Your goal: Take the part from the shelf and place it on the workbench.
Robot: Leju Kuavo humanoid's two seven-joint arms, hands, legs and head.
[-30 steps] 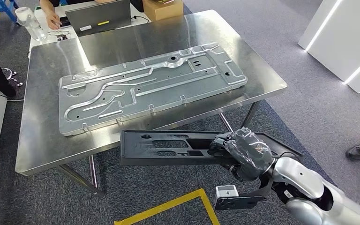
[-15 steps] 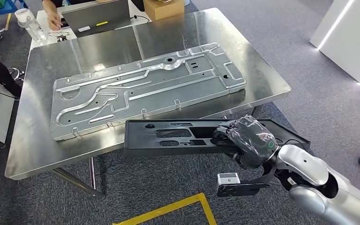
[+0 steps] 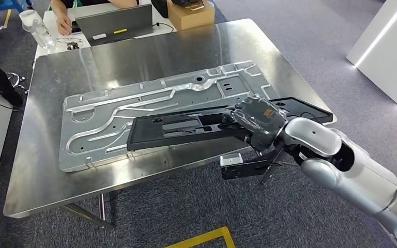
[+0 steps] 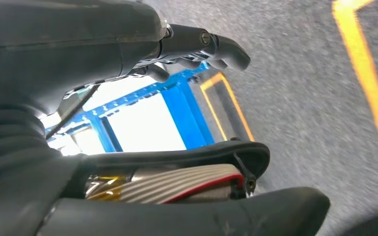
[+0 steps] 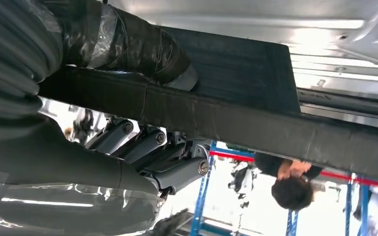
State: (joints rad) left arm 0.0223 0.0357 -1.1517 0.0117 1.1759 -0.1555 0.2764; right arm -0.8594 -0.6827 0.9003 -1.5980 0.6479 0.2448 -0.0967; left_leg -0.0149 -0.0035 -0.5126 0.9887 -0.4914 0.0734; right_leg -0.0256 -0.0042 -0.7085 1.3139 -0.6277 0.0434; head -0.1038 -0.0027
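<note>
Nearest us, our right robot hand [image 3: 256,120] grips the long black part [image 3: 186,126], held above the steel worktop [image 3: 46,175] and over the stamped metal panel [image 3: 113,106]. Our left robot hand [image 4: 197,44] hangs with open fingers, holding nothing.

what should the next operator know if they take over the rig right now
Right hand: grips the black part near its middle, holding it above the steel workbench and over the silver stamped panel.
Left hand: holds nothing, hangs over grey floor, fingers open.
Done: part is off the shelf and carried to the bench.
Left: lower it onto the bench, release, pull the hand away. A person sits at the far end.
</note>
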